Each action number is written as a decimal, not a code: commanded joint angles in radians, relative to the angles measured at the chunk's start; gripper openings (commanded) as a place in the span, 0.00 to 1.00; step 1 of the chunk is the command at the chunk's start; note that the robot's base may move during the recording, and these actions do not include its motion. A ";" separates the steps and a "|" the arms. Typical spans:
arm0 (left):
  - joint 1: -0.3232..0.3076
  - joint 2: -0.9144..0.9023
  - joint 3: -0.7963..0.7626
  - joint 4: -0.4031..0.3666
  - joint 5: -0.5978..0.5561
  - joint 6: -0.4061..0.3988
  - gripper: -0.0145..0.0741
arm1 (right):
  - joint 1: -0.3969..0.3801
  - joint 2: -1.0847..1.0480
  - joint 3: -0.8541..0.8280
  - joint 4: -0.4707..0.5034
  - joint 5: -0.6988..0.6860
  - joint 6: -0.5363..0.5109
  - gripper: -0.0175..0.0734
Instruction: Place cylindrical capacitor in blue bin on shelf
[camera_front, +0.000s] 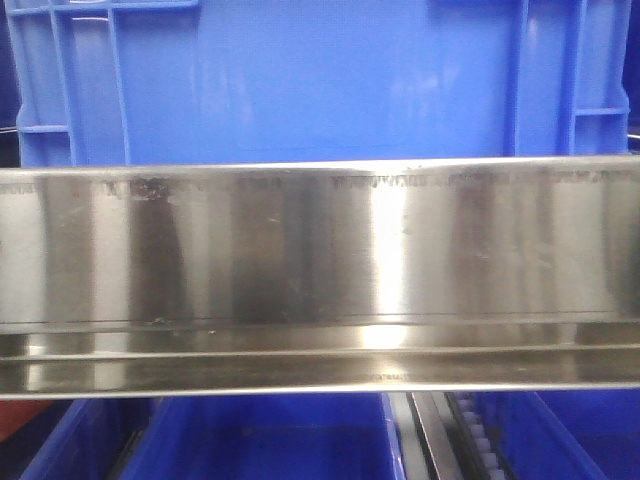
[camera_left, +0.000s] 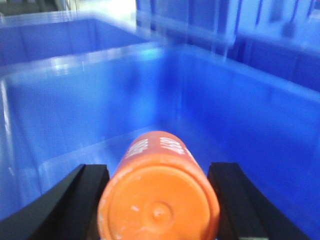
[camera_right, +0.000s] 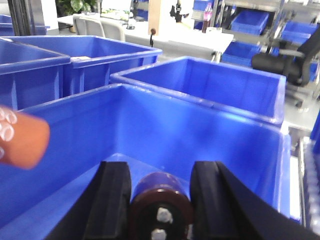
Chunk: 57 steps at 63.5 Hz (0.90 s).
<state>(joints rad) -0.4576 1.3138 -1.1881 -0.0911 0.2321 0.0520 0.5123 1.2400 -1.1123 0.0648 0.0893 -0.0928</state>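
A large blue bin (camera_front: 300, 80) stands on the stainless steel shelf, behind its tall shiny front lip (camera_front: 320, 250). Neither gripper shows in the front view. In the left wrist view my left gripper (camera_left: 159, 167) is shut on an orange cylinder with white print (camera_left: 160, 200), held over the inside of a blue bin (camera_left: 240, 115). In the right wrist view my right gripper (camera_right: 160, 167) is shut on a dark purple cylindrical capacitor with two metal terminals (camera_right: 161, 200), over the same kind of blue bin (camera_right: 165, 125). The orange cylinder (camera_right: 20, 137) shows at the left edge there.
More blue bins stand behind and beside this one (camera_right: 230, 85) (camera_right: 80, 55). A black chair (camera_right: 285, 60) is at the far right. A roller track (camera_right: 310, 180) runs along the bin's right side. Below the shelf lip are further blue bins (camera_front: 260, 440).
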 joint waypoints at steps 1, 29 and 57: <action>-0.006 -0.005 -0.012 -0.011 -0.021 -0.003 0.21 | 0.000 -0.004 -0.014 0.009 -0.013 -0.006 0.20; -0.006 -0.032 -0.012 -0.011 -0.012 -0.034 0.71 | 0.000 -0.041 -0.014 0.013 -0.030 -0.004 0.78; 0.001 -0.195 -0.012 0.009 0.055 -0.034 0.04 | 0.000 -0.187 -0.012 0.013 0.152 -0.004 0.01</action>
<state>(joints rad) -0.4576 1.1376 -1.1924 -0.0863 0.2463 0.0254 0.5123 1.0725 -1.1201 0.0783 0.1926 -0.0928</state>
